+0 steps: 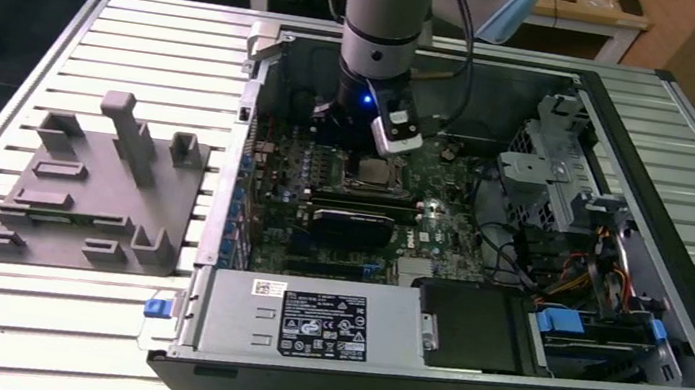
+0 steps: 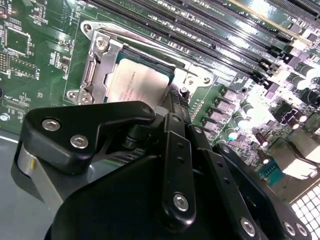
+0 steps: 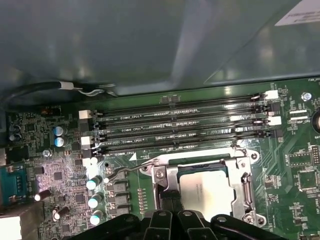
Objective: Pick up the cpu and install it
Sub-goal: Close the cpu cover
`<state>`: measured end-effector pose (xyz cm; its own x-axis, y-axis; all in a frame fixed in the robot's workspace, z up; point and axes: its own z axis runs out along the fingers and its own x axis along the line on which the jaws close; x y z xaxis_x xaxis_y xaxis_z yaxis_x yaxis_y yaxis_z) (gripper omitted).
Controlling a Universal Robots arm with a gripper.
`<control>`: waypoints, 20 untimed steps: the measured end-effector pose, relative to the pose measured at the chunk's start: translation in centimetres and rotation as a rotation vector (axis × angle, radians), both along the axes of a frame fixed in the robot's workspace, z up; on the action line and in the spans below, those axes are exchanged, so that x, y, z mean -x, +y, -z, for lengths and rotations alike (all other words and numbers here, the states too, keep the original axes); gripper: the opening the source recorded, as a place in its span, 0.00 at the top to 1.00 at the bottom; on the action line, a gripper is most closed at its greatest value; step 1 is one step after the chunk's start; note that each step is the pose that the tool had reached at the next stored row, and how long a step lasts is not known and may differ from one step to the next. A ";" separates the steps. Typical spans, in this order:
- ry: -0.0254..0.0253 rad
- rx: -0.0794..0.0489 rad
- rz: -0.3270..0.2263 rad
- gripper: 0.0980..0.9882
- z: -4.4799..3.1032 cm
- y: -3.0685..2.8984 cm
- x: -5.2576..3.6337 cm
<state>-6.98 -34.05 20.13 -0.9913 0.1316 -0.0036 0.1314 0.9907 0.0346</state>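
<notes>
The cpu (image 1: 379, 170) (image 2: 134, 83) (image 3: 205, 191), a pale silvery square chip, lies flat inside the dark socket with its metal frame (image 2: 96, 59) (image 3: 243, 186) on the green motherboard. My gripper (image 1: 368, 151) (image 2: 176, 101) (image 3: 170, 199) hangs straight down over the socket. Its two black fingertips are pressed together with nothing between them, right at one edge of the cpu. In both wrist views the black finger linkage covers the socket's near part.
The open computer case (image 1: 627, 121) holds memory slots (image 3: 175, 125), capacitors (image 3: 93, 184), a drive cage (image 1: 552, 161), cables and a power supply (image 1: 304, 320). A large grey block with upright tabs (image 1: 94, 182) lies on the slatted table at the exterior view's left.
</notes>
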 end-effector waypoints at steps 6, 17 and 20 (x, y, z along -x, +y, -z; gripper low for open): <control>-0.0002 -0.001 0.000 0.99 0.17 -0.02 0.01; -0.0003 -0.001 0.000 0.99 0.29 -0.02 0.01; -0.0002 -0.001 0.000 0.99 0.11 -0.02 0.01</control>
<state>-7.00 -34.07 20.02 -0.9913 0.1317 -0.0036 0.1315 0.9907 0.0357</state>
